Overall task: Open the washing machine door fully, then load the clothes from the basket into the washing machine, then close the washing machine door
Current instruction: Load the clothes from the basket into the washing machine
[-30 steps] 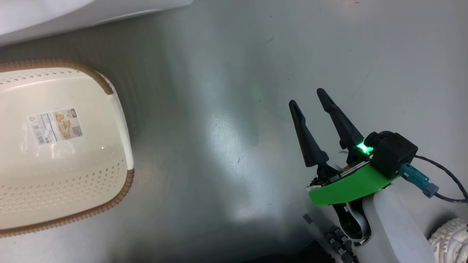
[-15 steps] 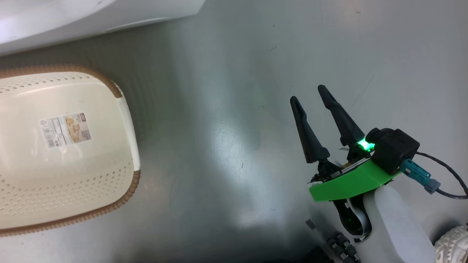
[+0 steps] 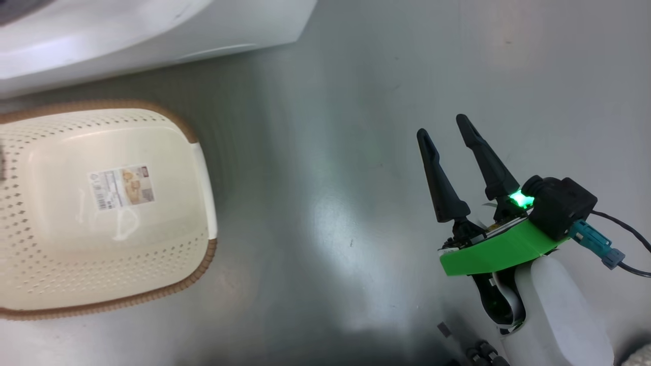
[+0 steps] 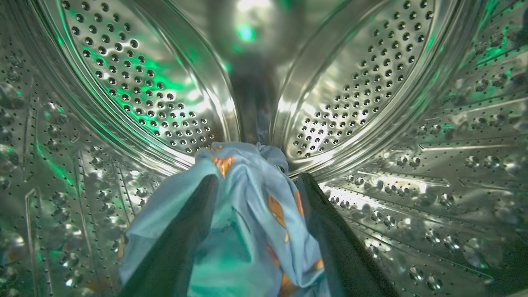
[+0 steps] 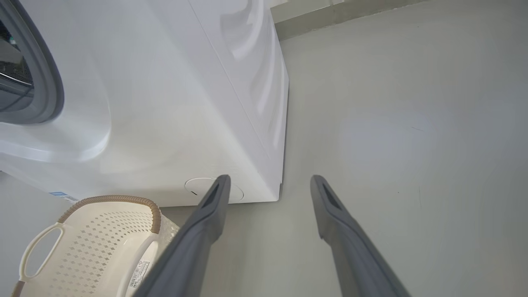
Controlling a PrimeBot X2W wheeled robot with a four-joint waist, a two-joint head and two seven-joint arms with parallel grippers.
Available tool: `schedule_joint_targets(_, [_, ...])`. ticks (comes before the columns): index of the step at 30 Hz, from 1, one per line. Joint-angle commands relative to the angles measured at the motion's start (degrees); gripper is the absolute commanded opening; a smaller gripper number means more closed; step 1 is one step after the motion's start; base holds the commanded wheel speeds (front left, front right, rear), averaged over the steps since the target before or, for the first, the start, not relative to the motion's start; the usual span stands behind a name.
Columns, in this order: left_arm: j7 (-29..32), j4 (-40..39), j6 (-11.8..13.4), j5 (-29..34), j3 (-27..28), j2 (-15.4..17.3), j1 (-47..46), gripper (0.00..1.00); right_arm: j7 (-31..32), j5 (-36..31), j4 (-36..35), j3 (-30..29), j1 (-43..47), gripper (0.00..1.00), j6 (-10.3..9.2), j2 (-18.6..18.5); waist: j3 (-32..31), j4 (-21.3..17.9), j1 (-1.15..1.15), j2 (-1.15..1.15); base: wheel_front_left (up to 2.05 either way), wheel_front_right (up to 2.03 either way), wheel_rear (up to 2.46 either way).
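Right gripper [image 3: 442, 125], two long dark tapered fingers: sits at the lower right of the head view, fingers pointing up and slightly left. Jaws stand wide apart with nothing between them; the right wrist view agrees. Right wrist: a bright green flat plate [image 3: 496, 246] carries a black boxy camera module [image 3: 559, 203], with a small green light [image 3: 519, 198] lit beside it. A smooth white forearm [image 3: 559, 310] runs off the bottom edge. Left gripper [image 4: 258, 176], same dark fingers: jaws spread wide in its own wrist view.

One washing machine [image 5: 165, 103], one basket [image 3: 51, 269], two claws: the left claw [image 4: 258, 178] and the right claw [image 3: 442, 125]. The clothes [image 4: 243, 231] seem one piece, perhaps more.
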Motion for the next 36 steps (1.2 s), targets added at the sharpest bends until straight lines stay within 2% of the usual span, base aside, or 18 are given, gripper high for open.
schedule_joint_targets(1, [-0.51,-1.7,-0.29,-0.33,0.37,2.73,1.41,1.0,-0.42,-0.84,-1.31,0.84,2.88,1.0,0.16,0.15,-1.0,1.0,0.0,0.0,0.0,0.0,0.0])
schedule_joint_targets(12, [-7.23,-8.64,0.34,-0.27,-0.14,-0.81,15.21,1.0,-0.42,-1.74,-1.4,-0.53,4.63,1.0,0.16,-0.72,-4.99,3.31,0.0,0.0,0.0,0.0,0.0])
schedule_joint_targets(24, [-8.4,-28.31,4.41,3.74,3.09,-3.64,35.32,1.0,-0.42,-1.94,-1.05,-0.92,6.31,1.0,0.16,-0.78,-9.73,4.23,0.0,0.0,0.0,0.0,0.0])
schedule_joint_targets(29, [-8.41,-36.72,5.96,5.8,5.75,-5.83,44.56,1.0,-0.42,-1.86,-0.65,-0.8,6.7,1.0,0.16,-0.79,-11.69,4.3,0.0,0.0,0.0,0.0,0.0])
schedule_joint_targets(36, [-8.41,-44.5,6.42,8.91,9.16,-9.52,54.62,1.0,-0.42,-1.82,0.05,-0.77,7.47,1.0,0.16,-0.89,-15.22,4.26,0.0,0.0,0.0,0.0,0.0])
